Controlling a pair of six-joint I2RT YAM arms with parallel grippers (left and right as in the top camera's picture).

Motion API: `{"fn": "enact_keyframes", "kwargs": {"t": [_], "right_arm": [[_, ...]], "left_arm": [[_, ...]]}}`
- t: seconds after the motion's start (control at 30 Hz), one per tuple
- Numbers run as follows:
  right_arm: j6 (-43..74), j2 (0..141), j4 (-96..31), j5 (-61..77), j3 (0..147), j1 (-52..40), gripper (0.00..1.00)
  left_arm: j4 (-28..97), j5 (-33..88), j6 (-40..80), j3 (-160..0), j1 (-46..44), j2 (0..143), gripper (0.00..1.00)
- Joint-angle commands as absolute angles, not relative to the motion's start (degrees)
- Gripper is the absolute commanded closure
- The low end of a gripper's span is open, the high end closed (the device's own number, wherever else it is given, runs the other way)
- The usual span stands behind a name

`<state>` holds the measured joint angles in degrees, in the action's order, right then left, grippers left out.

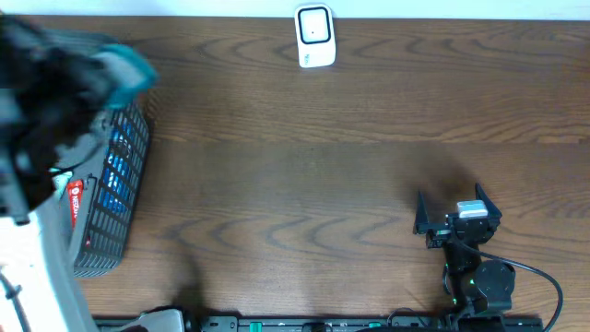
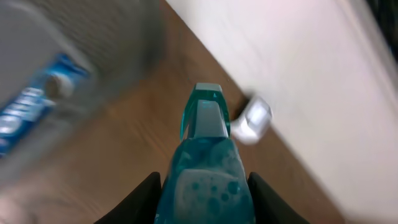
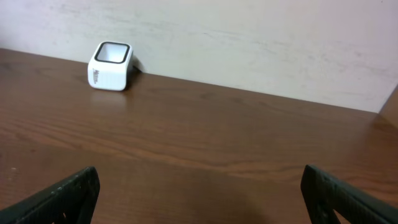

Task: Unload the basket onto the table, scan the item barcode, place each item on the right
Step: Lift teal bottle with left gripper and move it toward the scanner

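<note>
Left end effector (image 2: 205, 200) pinches the teal spray bottle (image 2: 203, 155), nozzle pointing away from it, up near the basket (image 1: 115, 194); the scanner (image 2: 252, 119) sits ahead and slightly right on the bench (image 1: 323, 166). Right end effector (image 3: 200, 198) is spread wide and holds nothing. The step looks like carrying the bottle to the scanner; the next move calls for turning its barcode, not visible here, toward the scanner window.

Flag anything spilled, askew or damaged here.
Nothing stands out. The white box-shaped scanner sits upright, the dark mesh basket holds its blue packets, and the left gripper grips the translucent teal bottle; no spill shows.
</note>
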<state>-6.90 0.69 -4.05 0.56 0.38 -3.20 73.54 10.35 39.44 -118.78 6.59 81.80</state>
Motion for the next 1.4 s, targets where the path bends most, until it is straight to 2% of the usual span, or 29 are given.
{"fn": "enact_keyframes", "kwargs": {"t": [0.0, 0.23, 0.53, 0.67, 0.97, 1.23, 1.37], "right_arm": [[-6.5, 0.3, -4.3, 0.3, 0.3, -2.9, 0.01], [-6.5, 0.3, -4.3, 0.3, 0.3, -2.9, 0.01], [-6.5, 0.3, -4.3, 0.3, 0.3, -2.9, 0.01], [-6.5, 0.3, -4.3, 0.3, 0.3, -2.9, 0.01], [-6.5, 0.3, -4.3, 0.3, 0.3, -2.9, 0.01], [-6.5, 0.3, -4.3, 0.3, 0.3, -2.9, 0.01], [-6.5, 0.3, -4.3, 0.3, 0.3, -2.9, 0.01]], "left_arm": [[72.9, 11.3, 33.7, -120.1, -3.3, 85.4, 0.62], [74.1, 11.4, 18.5, -120.1, -16.9, 96.2, 0.61], [78.2, 11.3, -5.3, -120.1, -27.4, 108.6, 0.6], [79.0, 10.9, -12.3, -119.9, -29.6, 112.4, 0.6], [78.0, 10.7, -20.7, -119.6, -29.9, 121.6, 0.57], [75.0, 8.1, -22.3, -119.3, -30.1, 126.2, 0.56], [73.7, 8.1, -22.3, -119.2, -30.2, 126.3, 0.51]]}}
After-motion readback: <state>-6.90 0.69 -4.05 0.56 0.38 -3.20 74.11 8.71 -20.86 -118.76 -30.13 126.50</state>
